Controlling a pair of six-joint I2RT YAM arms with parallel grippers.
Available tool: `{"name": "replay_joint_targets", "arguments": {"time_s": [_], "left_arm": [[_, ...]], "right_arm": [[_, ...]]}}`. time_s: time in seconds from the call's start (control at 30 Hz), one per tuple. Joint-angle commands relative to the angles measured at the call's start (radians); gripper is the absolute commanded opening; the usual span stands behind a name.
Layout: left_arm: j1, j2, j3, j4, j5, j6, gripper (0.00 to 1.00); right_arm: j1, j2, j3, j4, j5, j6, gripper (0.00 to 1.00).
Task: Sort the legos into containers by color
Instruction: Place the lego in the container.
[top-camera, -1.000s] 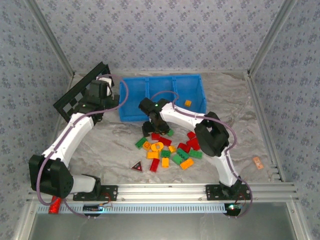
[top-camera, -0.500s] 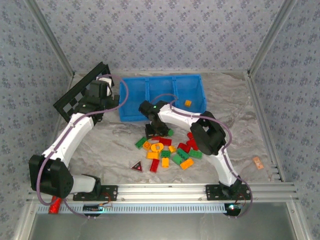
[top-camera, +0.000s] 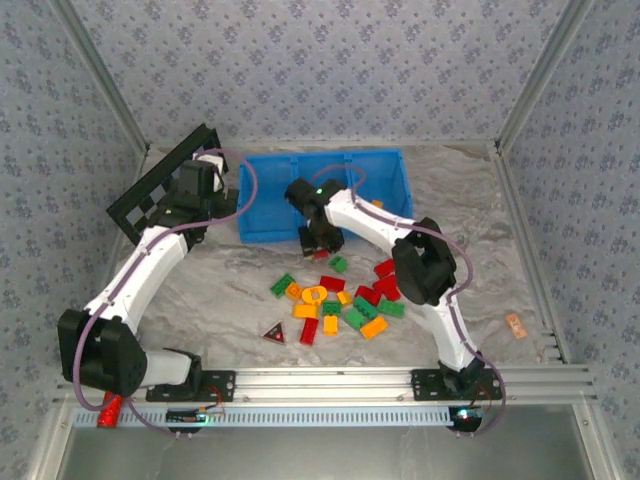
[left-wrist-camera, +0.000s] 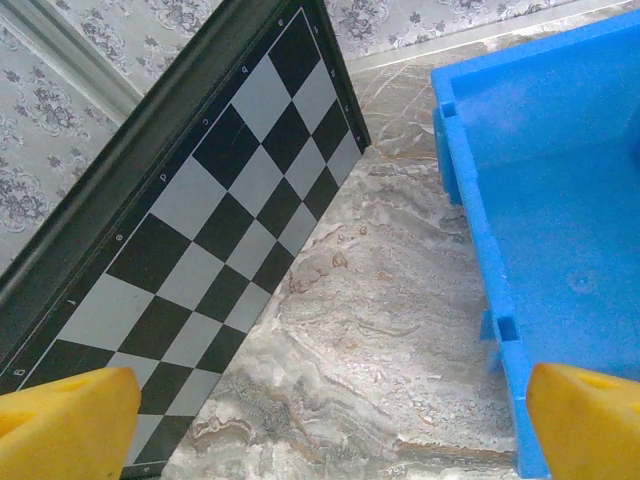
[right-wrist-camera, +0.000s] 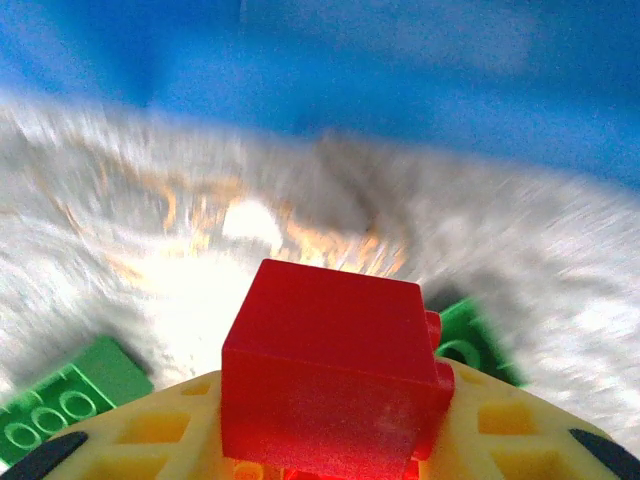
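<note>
Containers (top-camera: 265, 200) blue, one orange lego (top-camera: 377, 204) in rightmost

two white-and-black arms with yellow fingertips
the left arm (top-camera: 150, 262) and right arm (top-camera: 365, 223) have smooth white shell links between bulky black joint housings (top-camera: 425, 272), with a thin purple cable (top-camera: 249, 190) looping along each and a small green light (top-camera: 318, 187) on the right wrist. the left fingers (left-wrist-camera: 65, 420) are plain yellow blocks; the right fingers (right-wrist-camera: 500, 425) look yellow with cut-out pockets, though blurred.
</note>
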Motion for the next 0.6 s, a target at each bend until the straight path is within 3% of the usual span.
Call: {"name": "replay_joint_targets", "arguments": {"time_s": [0.0,0.43,0.57], "left_arm": [[-0.002,-0.007,0.005,0.015,-0.017,0.015,0.99],[-0.003,0.009,0.004,0.015,-0.02,0.018,0.99],[-0.004,0.015,0.014,0.0,-0.008,0.009,0.99]], "right_arm": [[-0.052,-0.013,0.11,-0.07,0.104,-0.088,0.36],[-0.128,0.285,0.551,-0.002,0.169,-0.221,0.36],[-0.137,0.347,0.597,0.01,0.184,-0.238,0.37]]}}
